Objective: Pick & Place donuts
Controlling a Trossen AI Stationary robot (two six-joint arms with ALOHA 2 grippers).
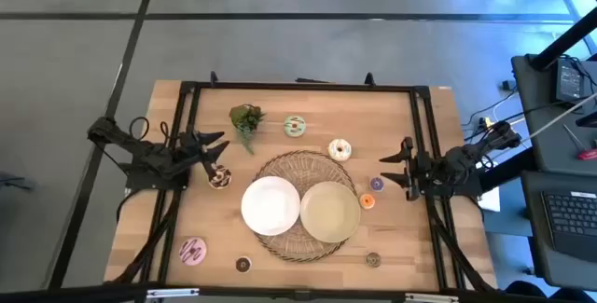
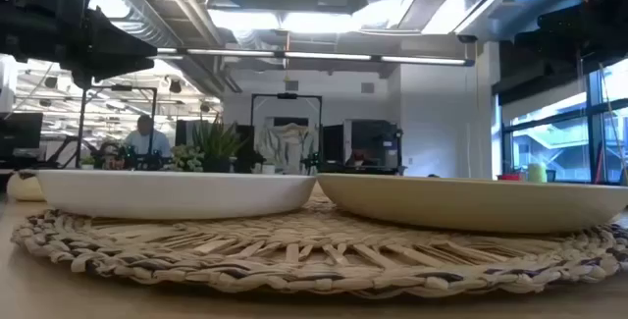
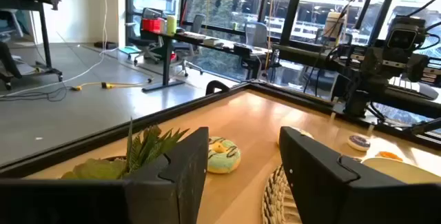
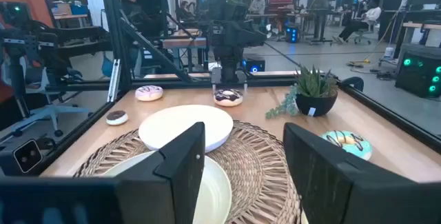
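Several small toy donuts lie flat on the table: a mint green one [image 1: 296, 126] [image 3: 224, 156] [image 4: 346, 143], a cream one [image 1: 340, 149], a purple one [image 1: 376, 184], an orange one [image 1: 367, 200], a pink one [image 1: 193, 251] [image 4: 149, 93], a brown one with pale icing [image 1: 219, 179] [image 4: 228, 97], and two tiny ones [image 1: 242, 265] [image 1: 373, 260] near the table's near edge. My left gripper [image 1: 216, 149] [image 3: 241, 176] is open, high above the table. My right gripper [image 1: 387, 163] [image 4: 241, 169] is open, also high above the table.
A round woven mat [image 1: 303, 163] [image 2: 294, 250] carries a white plate [image 1: 270, 204] [image 2: 177, 191] and a pale-green plate [image 1: 329, 212] [image 2: 471, 201]. A green plant sprig [image 1: 245, 119] [image 4: 310, 93] stands near the far edge. A black frame [image 1: 298, 87] rims the table. People stand in the room behind.
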